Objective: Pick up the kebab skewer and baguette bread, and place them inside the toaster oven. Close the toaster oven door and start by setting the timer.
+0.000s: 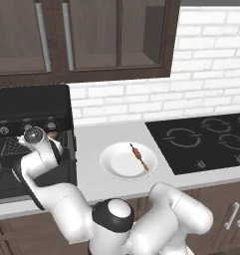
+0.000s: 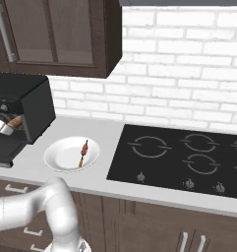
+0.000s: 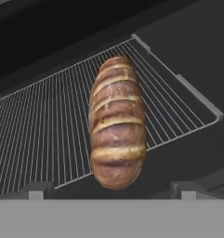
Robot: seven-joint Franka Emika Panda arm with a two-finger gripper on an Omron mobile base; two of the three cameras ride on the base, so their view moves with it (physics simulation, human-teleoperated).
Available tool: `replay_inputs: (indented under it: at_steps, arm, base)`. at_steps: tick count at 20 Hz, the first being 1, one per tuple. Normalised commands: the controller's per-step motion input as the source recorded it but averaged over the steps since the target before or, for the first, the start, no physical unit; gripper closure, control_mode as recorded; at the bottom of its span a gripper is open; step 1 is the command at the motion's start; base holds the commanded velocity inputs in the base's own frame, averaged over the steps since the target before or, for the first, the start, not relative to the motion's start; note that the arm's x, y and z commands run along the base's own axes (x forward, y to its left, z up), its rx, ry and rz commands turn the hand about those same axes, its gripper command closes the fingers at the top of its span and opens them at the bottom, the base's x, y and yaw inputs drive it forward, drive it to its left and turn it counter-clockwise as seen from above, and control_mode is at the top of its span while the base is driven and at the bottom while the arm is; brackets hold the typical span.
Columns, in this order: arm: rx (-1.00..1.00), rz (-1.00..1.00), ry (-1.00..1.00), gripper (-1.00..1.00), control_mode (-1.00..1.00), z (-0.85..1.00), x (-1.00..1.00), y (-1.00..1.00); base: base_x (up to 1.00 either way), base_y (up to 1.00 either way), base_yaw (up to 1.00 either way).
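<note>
The arm is reaching into the open oven (image 1: 32, 107), whose door (image 1: 7, 184) is hanging down in front. In the hand view the baguette (image 3: 116, 121) is lying on the wire rack (image 3: 43, 135), its near end overhanging the rack's front edge, between the gripper's (image 3: 111, 194) wide-apart fingertips (image 3: 36, 191), which are not touching it. The skewer (image 1: 139, 156) is lying on the white plate (image 1: 111, 162), beside the cooktop (image 1: 206, 142).

Countertop (image 1: 106, 187) carries toaster oven (image 1: 32, 107), white plate (image 1: 114, 164), cooktop (image 1: 201, 142).
</note>
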Motion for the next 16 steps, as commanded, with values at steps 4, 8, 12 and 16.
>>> replay_inputs:
  at_steps: [4,8,12,16]
  arm:
    - [0.0,0.0,0.05,-1.0,-1.0,0.52,-0.64,-0.19]
    - [0.0,0.0,0.09,-1.0,-1.0,0.37,-0.91,-0.49]
    - [0.0,0.0,0.12,-1.0,-1.0,0.25,-0.98,-0.82]
    - [0.0,0.01,0.18,-1.0,-1.0,0.32,-0.76,-0.89]
  base:
    - [0.0,0.0,0.0]
    - [0.0,0.0,0.0]
    - [0.0,0.0,0.0]
    - [0.0,0.0,0.0]
